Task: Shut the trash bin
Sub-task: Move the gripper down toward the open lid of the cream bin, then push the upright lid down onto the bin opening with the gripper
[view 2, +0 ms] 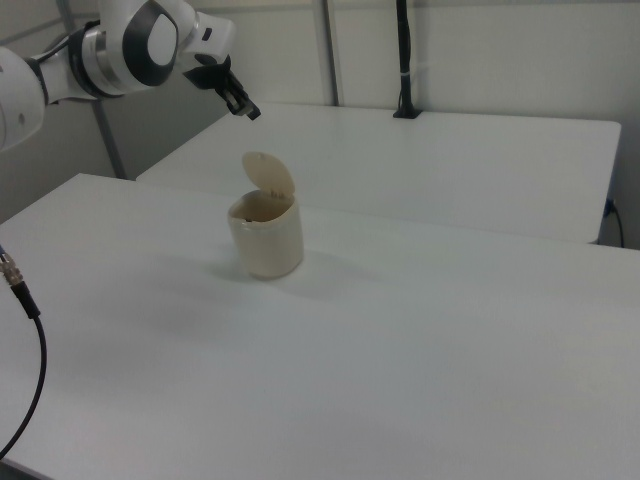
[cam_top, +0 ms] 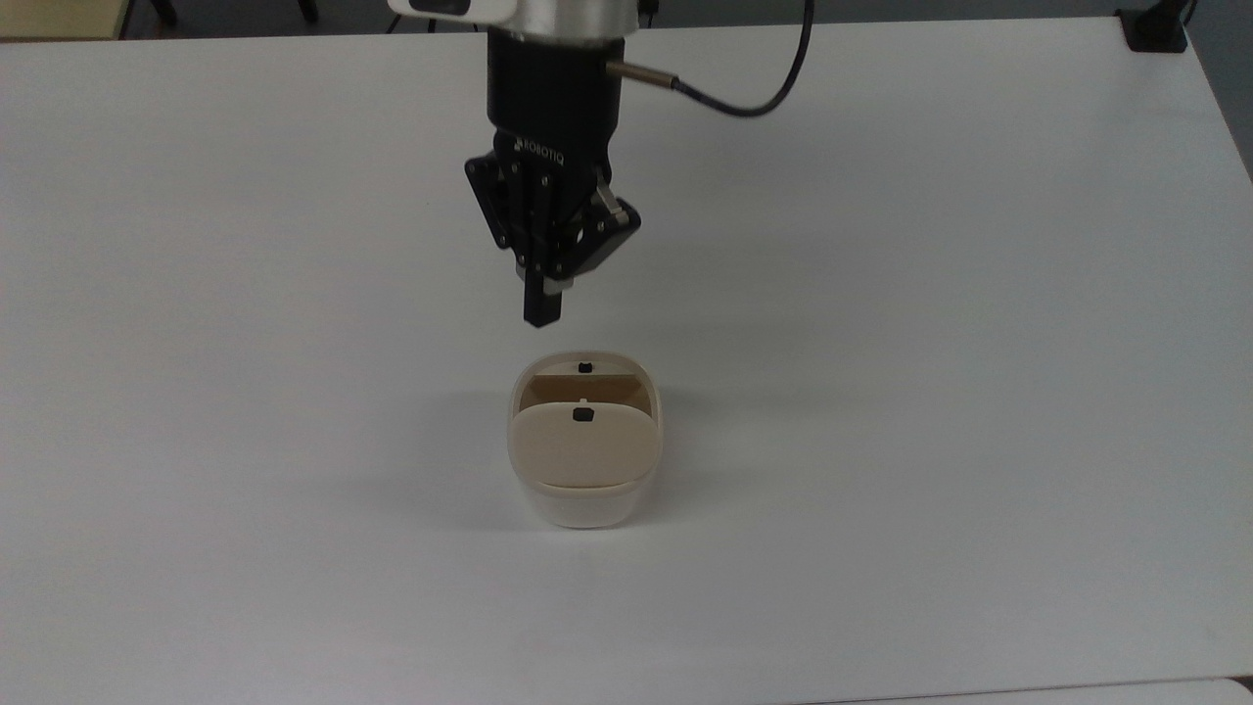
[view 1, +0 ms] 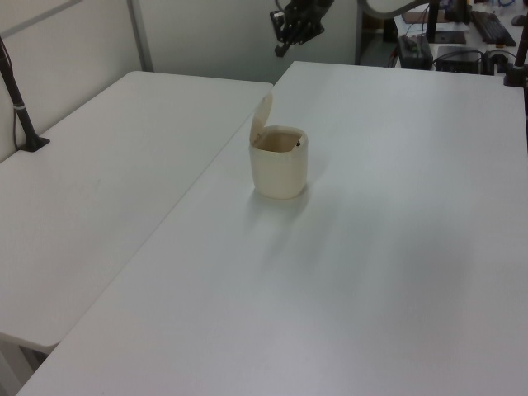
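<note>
You have the trash bin standing upright near the middle of the white table, a small cream-white tub with rounded-square walls. Its beige lid is raised on the hinge, which sits at the bin's 6 o'clock edge in the top view. In the left view the lid leans up and away from the mouth at about 11 o'clock, and in the right view it stands up behind the rim at about 1 o'clock. A small black button sits near the lid's free edge, and a second small black piece shows on the inside of the far rim. The inside looks tan and shadowed; you cannot tell whether anything lies in it.

Your gripper hangs at 12 o'clock from the bin in the top view, near the open rim yet apart from it, touching nothing. Its fingers are drawn together, tip against tip, with nothing between them. In the left view the gripper is high at 12 o'clock of the bin, well above the raised lid. In the right view it sits above the lid at about 11 o'clock, again clear of it.

A black cable loops from the wrist toward 2 o'clock in the top view.
</note>
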You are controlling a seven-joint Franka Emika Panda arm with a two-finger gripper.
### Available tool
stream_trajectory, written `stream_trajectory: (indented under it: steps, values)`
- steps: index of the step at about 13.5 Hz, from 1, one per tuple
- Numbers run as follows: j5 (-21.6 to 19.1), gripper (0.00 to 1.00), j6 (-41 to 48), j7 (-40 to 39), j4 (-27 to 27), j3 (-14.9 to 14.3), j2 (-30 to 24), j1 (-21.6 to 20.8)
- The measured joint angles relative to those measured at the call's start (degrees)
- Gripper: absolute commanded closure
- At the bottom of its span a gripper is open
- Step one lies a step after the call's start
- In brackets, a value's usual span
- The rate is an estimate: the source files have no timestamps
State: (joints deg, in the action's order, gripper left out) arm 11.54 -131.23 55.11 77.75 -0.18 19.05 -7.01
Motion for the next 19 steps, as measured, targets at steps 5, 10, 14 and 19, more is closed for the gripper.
stream_trajectory:
  steps: [5,10,14,19]
  values:
    - [3.0,1.0,-1.7,17.3,-2.5,-1.8,4.9,-3.1]
    - [5.1,1.0,-2.9,26.9,-2.6,-2.3,6.9,-3.4]
    - [9.5,1.0,-5.4,32.3,-2.7,-2.3,9.4,-3.5]
    - [10.5,1.0,-6.8,33.2,-2.8,-2.3,10.3,-3.5]
